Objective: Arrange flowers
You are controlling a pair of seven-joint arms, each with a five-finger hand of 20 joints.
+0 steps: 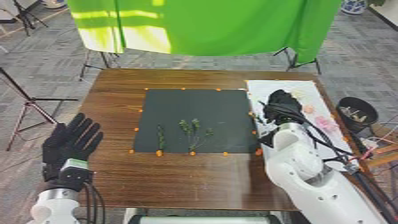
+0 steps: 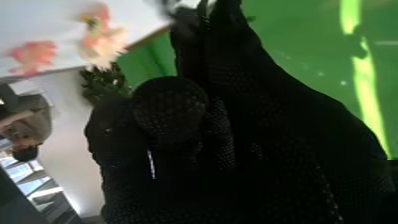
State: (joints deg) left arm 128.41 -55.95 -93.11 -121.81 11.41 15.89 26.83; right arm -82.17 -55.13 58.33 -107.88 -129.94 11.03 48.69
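The arrangement looks barely begun: green sprigs lie on the lower left and lower middle of the mat, while pink and pale flowers on the sheet at right in the head view likely remain to be placed. The right hand is over that sheet, right of centre (whether it grasps anything, I cannot tell), and the left hand lies relaxed, fingers straight, at lower left.

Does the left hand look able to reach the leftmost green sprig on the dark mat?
Likely yes: the left hand is open on that side of the mat, and I see nothing standing between it and the sprig.
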